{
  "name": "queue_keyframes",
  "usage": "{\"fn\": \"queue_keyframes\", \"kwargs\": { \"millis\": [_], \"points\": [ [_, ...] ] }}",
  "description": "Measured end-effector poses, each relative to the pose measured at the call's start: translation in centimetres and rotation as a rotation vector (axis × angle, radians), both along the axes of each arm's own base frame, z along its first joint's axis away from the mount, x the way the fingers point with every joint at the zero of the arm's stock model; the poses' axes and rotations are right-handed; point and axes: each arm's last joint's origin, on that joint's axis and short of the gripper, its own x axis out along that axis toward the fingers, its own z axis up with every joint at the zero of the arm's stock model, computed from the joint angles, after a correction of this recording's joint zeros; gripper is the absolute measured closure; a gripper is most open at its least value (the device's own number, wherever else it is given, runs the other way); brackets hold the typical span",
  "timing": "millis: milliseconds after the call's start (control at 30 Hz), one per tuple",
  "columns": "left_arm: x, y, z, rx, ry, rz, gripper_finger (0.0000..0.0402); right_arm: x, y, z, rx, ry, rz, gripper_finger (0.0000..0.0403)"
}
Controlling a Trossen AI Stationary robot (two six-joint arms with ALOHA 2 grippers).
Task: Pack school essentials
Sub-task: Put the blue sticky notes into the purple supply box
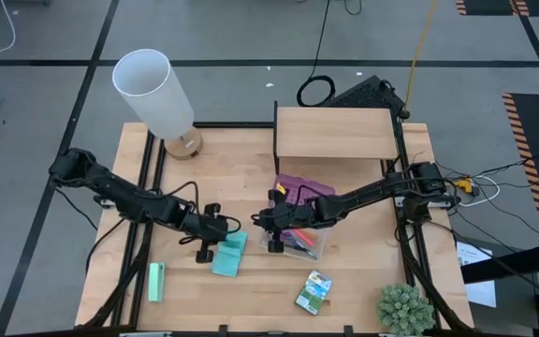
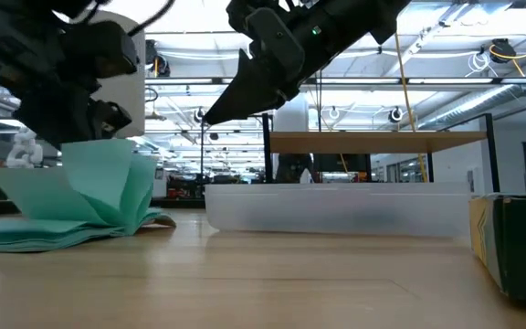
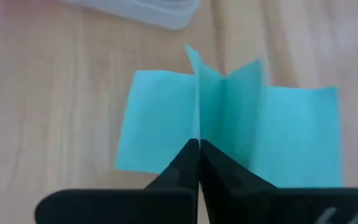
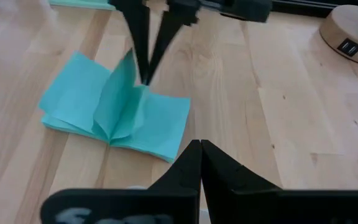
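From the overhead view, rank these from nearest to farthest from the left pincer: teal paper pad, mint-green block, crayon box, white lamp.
1. Teal paper pad, at the left pincer.
2. Mint-green block, near the front-left edge.
3. Crayon box, front, right of centre.
4. White lamp, back left.

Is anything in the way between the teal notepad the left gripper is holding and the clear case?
The table between pad and case is bare. But the right gripper, shut, hangs over the case's end nearest the pad, so a lifted pad could meet it.
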Motion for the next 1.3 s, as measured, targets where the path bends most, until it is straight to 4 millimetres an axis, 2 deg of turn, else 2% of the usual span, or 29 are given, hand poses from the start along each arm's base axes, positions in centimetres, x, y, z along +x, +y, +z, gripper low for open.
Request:
{"fn": "queue_keyframes", "kwargs": {
  "millis": [167, 367, 533, 667, 833, 967, 1133, 1300],
  "points": [
    [-0.6, -2.3, 0.5, 0.016, -0.032, -0.052, 0.0398, 0.0, 0.0, 0.1, 0.018, -0.008, -0.011, 0.0403],
    [-2.3, -5.5, 0.6, 0.079, -0.085, -0.055, 0.0400, 0.1, 0.3, 0.2, 0.087, -0.040, -0.078, 0.0403],
    [-3.0, -7.9, -0.3, 0.054, -0.100, -0.078, 0.0400, 0.2, 0.5, 0.3, 0.086, -0.058, -0.103, 0.0403],
    [-2.7, -9.4, -2.0, 0.037, -0.087, -0.085, 0.0400, 0.2, 0.6, 0.4, 0.126, -0.071, -0.116, 0.0403],
    [-2.4, -10.5, -3.9, 0.025, -0.065, -0.076, 0.0400, 0.1, 0.9, 0.2, 0.154, -0.064, -0.132, 0.0400],
    [-2.1, -10.8, -4.9, 0.016, -0.061, -0.060, 0.0400, 0.4, 1.0, -0.4, 0.188, -0.060, -0.144, 0.0372],
    [-1.9, -11.0, -5.2, 0.010, -0.065, -0.053, 0.0400, 1.2, 1.4, -2.7, 0.239, -0.032, -0.084, 0.0333],
    [-1.9, -11.0, -5.2, -0.006, -0.059, -0.029, 0.0389, 1.7, 2.0, -2.9, 0.254, -0.069, 0.061, 0.0324]
  ]
}}
